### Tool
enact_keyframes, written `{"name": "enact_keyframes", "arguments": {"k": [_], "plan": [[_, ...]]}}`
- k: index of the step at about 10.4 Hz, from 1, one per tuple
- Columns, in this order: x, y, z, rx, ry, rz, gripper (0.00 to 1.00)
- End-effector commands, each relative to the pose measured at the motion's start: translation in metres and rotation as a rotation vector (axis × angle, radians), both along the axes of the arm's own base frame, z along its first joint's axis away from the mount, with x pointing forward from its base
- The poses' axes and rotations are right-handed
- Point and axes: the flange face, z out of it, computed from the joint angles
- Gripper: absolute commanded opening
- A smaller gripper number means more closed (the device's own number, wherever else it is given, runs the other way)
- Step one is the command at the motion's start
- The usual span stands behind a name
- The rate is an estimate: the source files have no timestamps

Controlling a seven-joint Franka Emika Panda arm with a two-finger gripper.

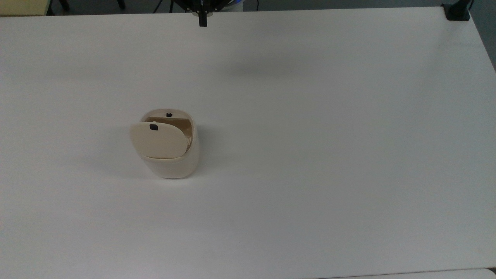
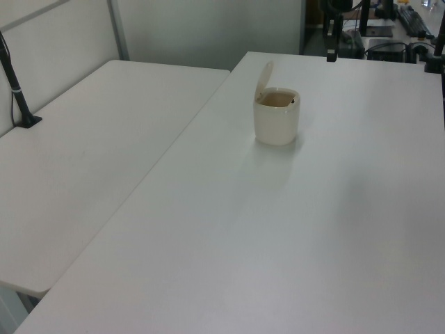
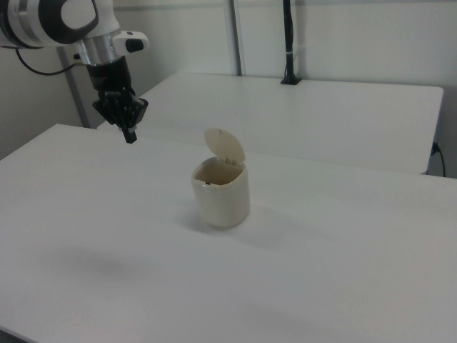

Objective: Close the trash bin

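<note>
Hovering high over the far edge of the white table (image 1: pixel 310 155), the arm's black two-finger gripper (image 1: pixel 202 19) has its fingers drawn together into what reads as a single point, and nothing is held between them; in the right view the same gripper (image 3: pixel 129 133) hangs well apart from the bin, off toward the right view's left. The small cream plastic trash bin with a rounded-square body (image 1: pixel 175 162) stands upright on the table, left of centre in the top view. Its flat hinged lid (image 1: pixel 158 140) is raised, standing nearly upright in the left view (image 2: pixel 263 75), so the brownish interior (image 1: pixel 175 123) is open to sight, with a small black latch (image 1: pixel 153 127) on the lid. The task looks barely begun: the approach is the step in hand, and no contact has been made. The next move calls for travelling across to the bin, coming in behind or above the lid's free edge, then pressing it down and forward over the opening until the latch catches, without tipping the light bin.
</note>
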Motion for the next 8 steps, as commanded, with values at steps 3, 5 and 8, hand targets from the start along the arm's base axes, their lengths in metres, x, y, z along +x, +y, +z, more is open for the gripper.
{"name": "enact_keyframes", "arguments": {"k": [3, 5, 8], "plan": [[0.038, -0.002, -0.013, -0.007, -0.096, 0.006, 0.01], [0.046, -0.008, -0.013, -0.011, -0.146, 0.003, 0.01], [0.073, -0.032, -0.009, 0.004, -0.315, -0.045, 0.01]]}}
